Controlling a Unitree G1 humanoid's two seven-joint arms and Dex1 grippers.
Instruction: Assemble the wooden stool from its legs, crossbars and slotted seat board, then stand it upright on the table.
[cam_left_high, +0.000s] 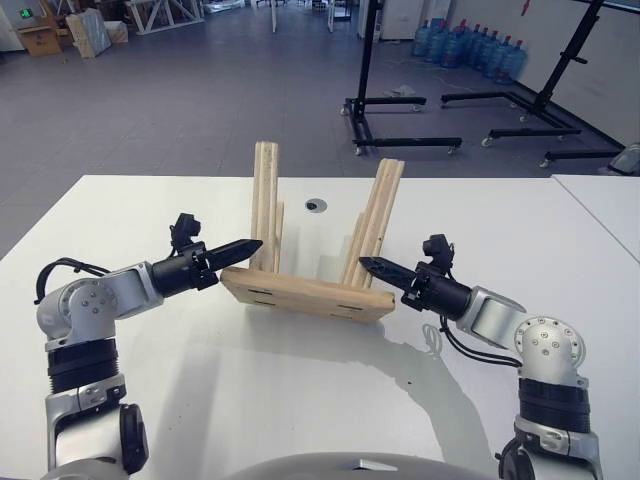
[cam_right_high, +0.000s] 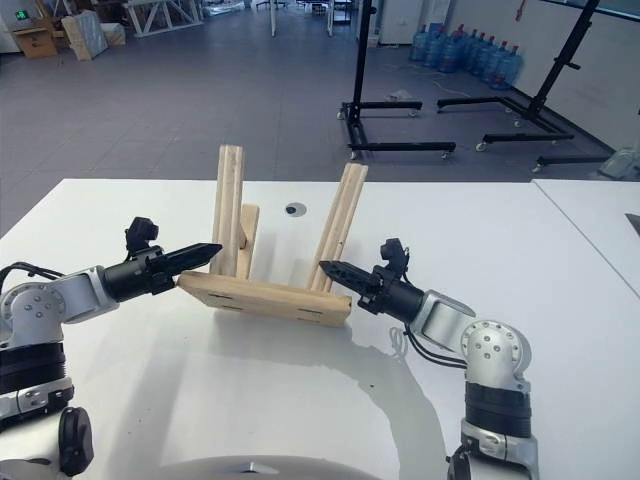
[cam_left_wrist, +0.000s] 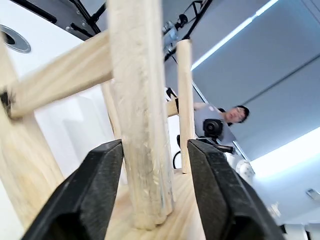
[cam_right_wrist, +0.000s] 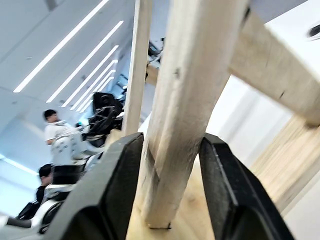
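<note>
From the head: apparently all joined already, a pale wooden stool tipped on its side over the white table, flat slotted seat board on edge, legs pointing away. Flanked near the seat board by the black left gripper and black right gripper.

From the left wrist: fingers parted around the left-side leg, with a gap on one side.

From the right wrist: fingers pressed against both sides of the right-side leg, seemingly clamped.

Left to do, probably: turning it over to stand on its legs.

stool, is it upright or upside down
Neither: it is tipped on its side, the seat board on edge and the legs pointing away.
</note>
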